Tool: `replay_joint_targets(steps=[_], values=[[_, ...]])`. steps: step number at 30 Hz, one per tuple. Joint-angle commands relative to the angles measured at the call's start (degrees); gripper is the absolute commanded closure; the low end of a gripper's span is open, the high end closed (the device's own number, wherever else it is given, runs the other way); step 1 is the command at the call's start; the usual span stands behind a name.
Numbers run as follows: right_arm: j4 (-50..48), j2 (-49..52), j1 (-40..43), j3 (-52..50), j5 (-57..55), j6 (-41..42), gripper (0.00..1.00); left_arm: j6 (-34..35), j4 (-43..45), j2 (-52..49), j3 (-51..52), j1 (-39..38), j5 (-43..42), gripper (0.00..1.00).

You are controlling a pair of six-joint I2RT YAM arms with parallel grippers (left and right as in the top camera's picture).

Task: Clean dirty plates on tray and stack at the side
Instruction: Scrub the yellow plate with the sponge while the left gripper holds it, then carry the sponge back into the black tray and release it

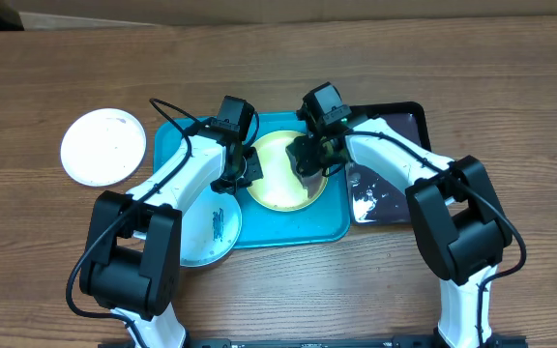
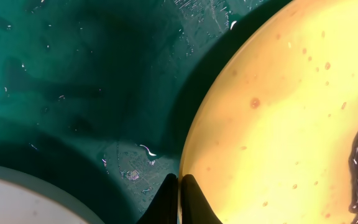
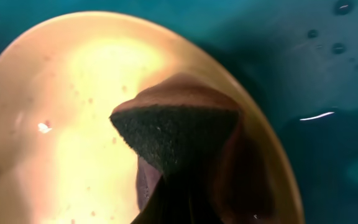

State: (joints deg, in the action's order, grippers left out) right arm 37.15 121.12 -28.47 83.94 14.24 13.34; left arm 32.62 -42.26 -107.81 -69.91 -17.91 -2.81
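Yellow-green plate [image 1: 278,182] rim pinched by left claw [image 2: 179,182], dark sponge [image 3: 173,134] by right claw [image 3: 166,194]; white plate [image 1: 102,147] lies well aside.

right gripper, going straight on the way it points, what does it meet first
Probably the yellow-green plate: the right gripper is shut on a dark sponge that points at the plate's inside. Whether the sponge touches it is unclear.
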Motion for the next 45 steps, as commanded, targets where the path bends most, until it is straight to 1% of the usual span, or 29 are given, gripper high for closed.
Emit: replay_joint_targets(steps=[1,4,8,13,20,23,27,31,35,36,39,45], values=[[0.9,3.2,-1.9,-2.6,9.7,0.4,0.96,-0.9,0.1,-0.8,-0.6,-0.1,-0.6,0.96],[1.2,3.2,-2.1,-2.6,12.4,0.4,0.96,-0.9,0.1,-0.8,-0.6,-0.1,-0.7,0.96],[1.3,3.2,-2.2,-2.6,18.7,-0.6,0.96,-0.9,0.1,-0.8,-0.6,-0.1,-0.6,0.96],[3.0,2.4,-0.2,0.4,29.9,-3.4,0.96,-0.9,0.1,-0.8,-0.6,-0.1,-0.6,0.96],[11.7,-3.2,4.4,8.5,30.7,-6.7,0.96,-0.9,0.1,-0.8,-0.6,-0.1,-0.6,0.96],[12.6,-5.7,4.8,8.7,27.8,-7.4,0.96,-0.9,0.2,-0.8,-0.6,-0.1,-0.6,0.96],[14.1,-6.9,4.8,8.7,17.2,-7.4,0.96,-0.9,0.3,-0.8,-0.6,-0.1,-0.7,0.95],[14.2,-7.3,6.3,8.7,12.2,-7.4,0.96,-0.9,0.0,-0.8,-0.6,-0.1,-0.6,0.94],[15.1,-9.5,10.6,8.8,11.1,-7.4,0.96,-1.0,0.0,-0.8,-0.6,-0.1,-0.6,0.92],[16.6,-10.5,12.9,8.8,11.0,-7.4,0.96,-0.9,0.1,-0.8,-0.6,-0.1,-0.6,0.92],[19.6,-10.9,16.5,8.8,9.7,-7.4,0.96,-0.9,0.1,-0.8,-0.6,-0.1,-0.6,0.92],[22.7,-10.8,19.5,6.8,-3.4,-7.4,0.96,-0.9,0.3,-0.8,-0.6,-0.1,-0.6,0.91]])
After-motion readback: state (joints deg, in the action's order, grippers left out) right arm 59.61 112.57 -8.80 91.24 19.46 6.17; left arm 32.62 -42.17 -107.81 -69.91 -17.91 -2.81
